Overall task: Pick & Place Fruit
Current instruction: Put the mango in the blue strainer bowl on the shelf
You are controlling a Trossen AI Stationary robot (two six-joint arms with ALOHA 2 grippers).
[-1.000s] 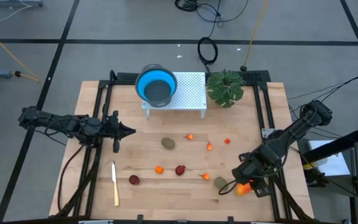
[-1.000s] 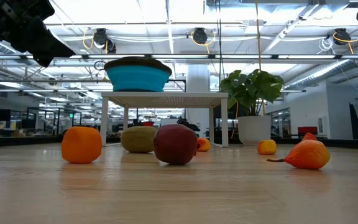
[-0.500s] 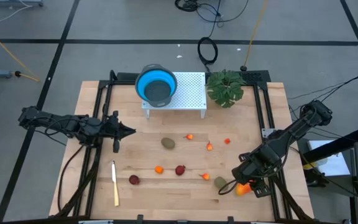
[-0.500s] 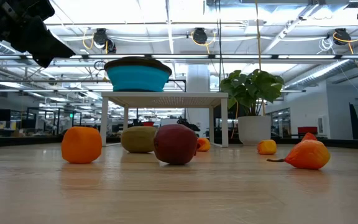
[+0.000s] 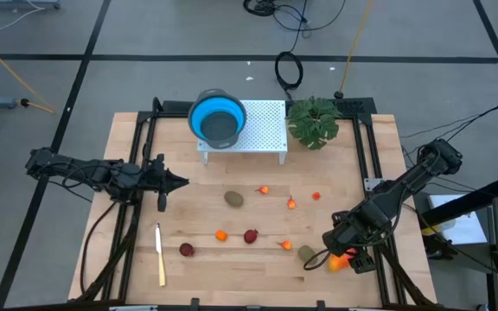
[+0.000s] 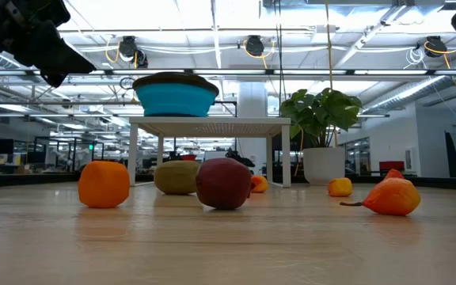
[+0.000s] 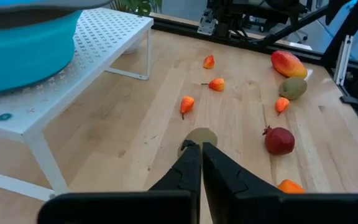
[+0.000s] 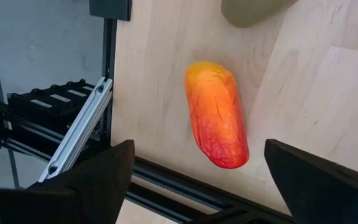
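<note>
Tabletop (image 5: 258, 220) edge: right gripper (image 8: 194, 168) jaws wide over oblong fruit (image 8: 217, 114), half-hidden from above; left gripper (image 7: 194, 158) jaws closed, empty.

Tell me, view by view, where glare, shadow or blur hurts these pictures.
Low view: ceiling lights glare behind the blue bowl, so the near fruit shows its shaded side. Right wrist view: the open right gripper has blurred fingers; the mango between them is sharp. Left wrist view: the bowl's near edge is soft. High view: even light, faint shadows.

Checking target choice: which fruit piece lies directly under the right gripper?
The oblong red-orange-yellow piece beneath the open right gripper; every other fruit lies farther away.
</note>
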